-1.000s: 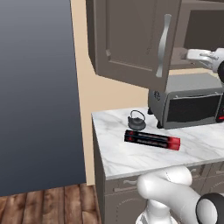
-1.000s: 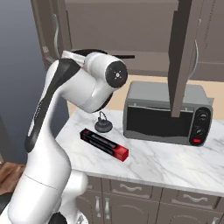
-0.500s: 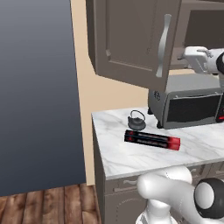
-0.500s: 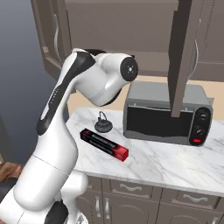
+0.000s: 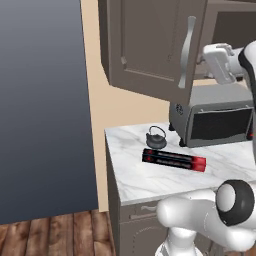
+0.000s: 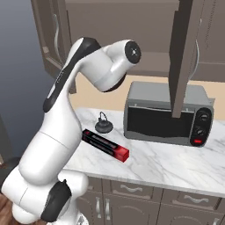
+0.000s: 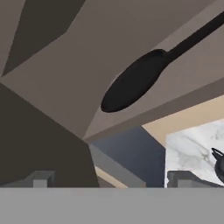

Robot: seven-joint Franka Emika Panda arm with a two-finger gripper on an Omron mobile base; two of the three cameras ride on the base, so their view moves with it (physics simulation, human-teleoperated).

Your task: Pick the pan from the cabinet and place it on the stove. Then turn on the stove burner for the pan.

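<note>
Left base view: the arm's hand [image 5: 220, 62] is raised to the open cabinet [image 5: 150, 45], level with its shelf, apparently lined up to reach in for the pan. The swung-out door [image 5: 160, 50] with its long silver handle [image 5: 186, 52] hangs just beside the hand and crowds its approach. Below the hand sits a toaster oven [image 5: 215, 120] on the marble counter [image 5: 150, 170]; lower and further off lie a small black teapot [image 5: 156, 137] and a black-and-red box [image 5: 174, 159], well clear of the reach.

Right base view: the arm's elbow [image 6: 118, 61] is folded up in front of the cabinet opening, hiding the hand. A 2nd open door [image 6: 184, 57] hangs edge-on over the oven, a likely obstacle when the pan is carried out. No stove can be made out on this stretch of counter, so the base will probably have to drive before the pan can be set down.

Hand view: the gripper [image 7: 109, 179] stands wide, its 2 tips empty and well apart. Ahead of it the pan [image 7: 135, 81] rests on the cabinet shelf, its long handle [image 7: 197, 35] pointing away up and to the side, not yet touched. A corner of the counter and the teapot's edge show beside 1 tip.
</note>
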